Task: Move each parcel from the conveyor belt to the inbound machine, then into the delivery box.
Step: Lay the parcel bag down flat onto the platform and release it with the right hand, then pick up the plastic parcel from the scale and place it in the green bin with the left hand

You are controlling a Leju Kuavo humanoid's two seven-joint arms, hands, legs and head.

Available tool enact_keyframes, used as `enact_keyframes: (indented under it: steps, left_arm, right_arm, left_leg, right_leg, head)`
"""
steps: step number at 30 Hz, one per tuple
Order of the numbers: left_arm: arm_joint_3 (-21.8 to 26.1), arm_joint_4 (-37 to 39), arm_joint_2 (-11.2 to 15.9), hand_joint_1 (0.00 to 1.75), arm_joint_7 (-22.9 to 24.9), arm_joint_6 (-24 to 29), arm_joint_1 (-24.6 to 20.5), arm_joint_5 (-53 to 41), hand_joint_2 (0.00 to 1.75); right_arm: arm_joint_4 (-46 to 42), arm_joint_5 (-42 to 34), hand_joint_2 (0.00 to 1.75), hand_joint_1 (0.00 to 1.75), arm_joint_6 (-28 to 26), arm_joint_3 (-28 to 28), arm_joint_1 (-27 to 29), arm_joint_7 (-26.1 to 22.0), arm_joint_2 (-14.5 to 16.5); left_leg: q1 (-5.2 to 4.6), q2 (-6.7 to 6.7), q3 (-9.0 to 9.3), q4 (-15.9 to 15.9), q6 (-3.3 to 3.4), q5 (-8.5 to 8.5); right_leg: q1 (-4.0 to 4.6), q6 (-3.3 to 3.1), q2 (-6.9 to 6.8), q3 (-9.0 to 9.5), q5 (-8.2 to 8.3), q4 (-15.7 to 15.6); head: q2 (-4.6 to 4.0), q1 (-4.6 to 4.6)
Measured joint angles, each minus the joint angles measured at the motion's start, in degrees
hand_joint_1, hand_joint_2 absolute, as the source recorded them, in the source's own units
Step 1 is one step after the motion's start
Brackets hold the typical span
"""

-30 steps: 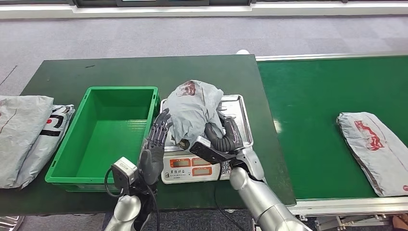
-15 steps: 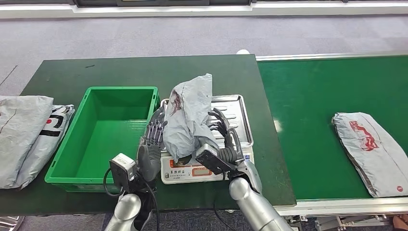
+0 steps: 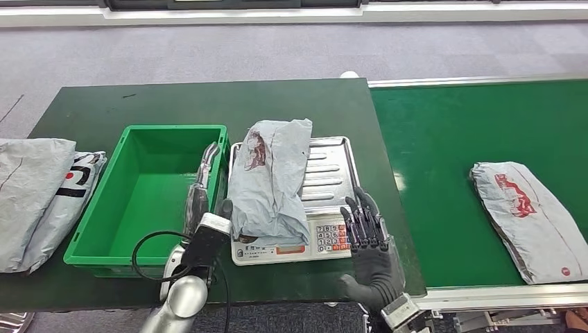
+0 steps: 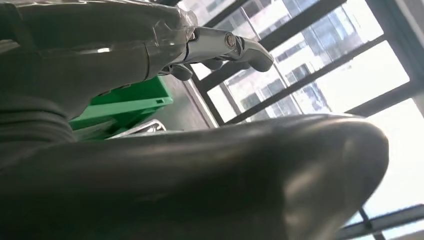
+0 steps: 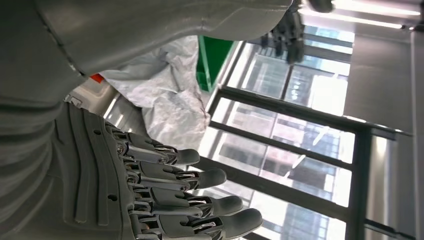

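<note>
Now the grey parcel (image 3: 269, 182) lies flat on the scale (image 3: 333, 173), draped over the tray's left half and hanging down over part of the display; a second ago both hands held it bunched and upright over the tray. The right hand (image 3: 369, 243) has let go and pulled back to the scale's near right corner, fingers spread and straight, holding nothing; the right wrist view shows the same, its fingers (image 5: 200, 177) fanned apart with the parcel (image 5: 165, 95) beyond them. The left hand (image 3: 201, 191) has turned edge-on and stands over the bin's right edge, fingers straight and pointing away from the robot, just beside the parcel's left edge. Whether it touches the parcel I cannot tell, but it grips nothing. The left wrist view is mostly filled by the hand's own dark cover, with one finger (image 4: 235, 45) stretched out over a sliver of the bin (image 4: 125, 102).

Right of the scale, a second parcel (image 3: 530, 211) on the belt (image 3: 451, 139) has drifted nearer the scale than it was a second ago.

Counting: four parcels in all, one on the scale, one on the belt, and two stacked parcels (image 3: 38, 198) on the table (image 3: 208, 100) left of the bin, well apart from the scale. One bin, one scale, two hands.
</note>
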Motion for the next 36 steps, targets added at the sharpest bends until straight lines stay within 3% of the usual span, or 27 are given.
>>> enact_keyframes:
  steps: [3, 8, 14, 18, 23, 30, 34, 36]
  left_arm:
    - [-0.64, 0.79, 0.78, 0.00, 0.65, -1.04, -0.64, -1.09, 1.75]
    - [-4.22, 7.82, 2.06, 0.00, 4.72, -7.39, -6.04, -11.72, 1.75]
    - [-11.55, 31.66, 0.51, 0.00, 6.65, -17.15, -19.57, -22.81, 1.75]
    - [-14.80, 43.67, -1.24, 0.00, 6.87, -19.43, -25.47, -24.63, 1.75]
    - [-16.96, 50.79, -2.23, 0.00, 6.72, -21.13, -29.19, -25.11, 1.75]
    - [-18.95, 54.61, -2.66, 0.05, 5.94, -23.50, -31.47, -25.35, 1.75]
    - [-19.11, 55.36, -2.80, 1.75, 5.96, -22.48, -31.70, -24.98, 1.75]
    - [-19.03, 55.39, -2.82, 1.75, 5.99, -19.62, -31.46, -24.12, 1.75]
  right_arm:
    - [-2.70, 0.05, 1.75, 0.00, 0.45, -0.34, 0.97, -0.15, -0.78]
    - [-5.07, 0.50, 1.75, 0.00, 1.40, -0.39, 1.30, -0.58, -1.46]
    - [-5.93, 1.24, 1.75, 0.00, 5.18, -0.40, 0.57, -1.73, -1.62]
    - [-5.40, 1.60, 1.75, 0.00, 6.61, -0.42, -1.40, -1.69, -1.62]
    - [-4.71, 1.63, 1.75, 0.00, 7.64, -0.63, -3.44, -1.56, -1.62]
    - [-3.42, 1.56, 1.75, 0.00, 8.51, -0.93, -5.87, -1.53, -1.60]
    - [-2.73, 1.51, 1.75, 0.00, 8.67, -1.09, -6.65, -1.45, -1.57]
    - [-2.30, 1.37, 1.75, 0.00, 8.75, -1.19, -7.17, -1.35, -1.47]
  left_leg:
    - [0.00, 0.03, 0.04, 0.00, -0.01, 0.01]
    - [0.00, -0.07, 0.07, 0.01, -0.03, 0.06]
    - [-0.02, 0.07, 0.11, 0.02, -0.04, 0.10]
    - [-0.03, 0.08, 0.15, 0.02, -0.03, 0.11]
    - [-0.02, -0.09, 0.33, 0.00, -0.02, 0.11]
    - [-0.02, -0.13, 0.41, -0.02, 0.08, 0.04]
    - [-0.03, -0.14, 0.52, -0.02, 0.13, 0.00]
    - [-0.03, -0.16, 0.55, -0.02, 0.14, 0.02]
  right_leg:
    - [0.00, -0.01, 0.04, 0.02, 0.01, 0.00]
    - [0.00, -0.01, -0.07, 0.09, 0.02, 0.00]
    - [-0.02, 0.01, 0.07, 0.11, 0.18, 0.01]
    - [-0.03, 0.02, 0.11, 0.17, 0.21, 0.01]
    - [-0.02, 0.04, -0.06, 0.45, 0.13, 0.01]
    - [-0.03, 0.10, -0.16, 1.02, -0.01, -0.02]
    - [-0.04, 0.09, -0.23, 1.28, -0.07, -0.03]
    - [-0.04, 0.09, -0.26, 1.30, -0.06, -0.03]
  head:
    - [0.00, 0.00]
    - [0.00, 0.01]
    - [0.00, 0.02]
    - [0.00, 0.01]
    - [0.00, 0.01]
    - [0.00, 0.01]
    - [0.00, 0.00]
    - [0.00, 0.01]
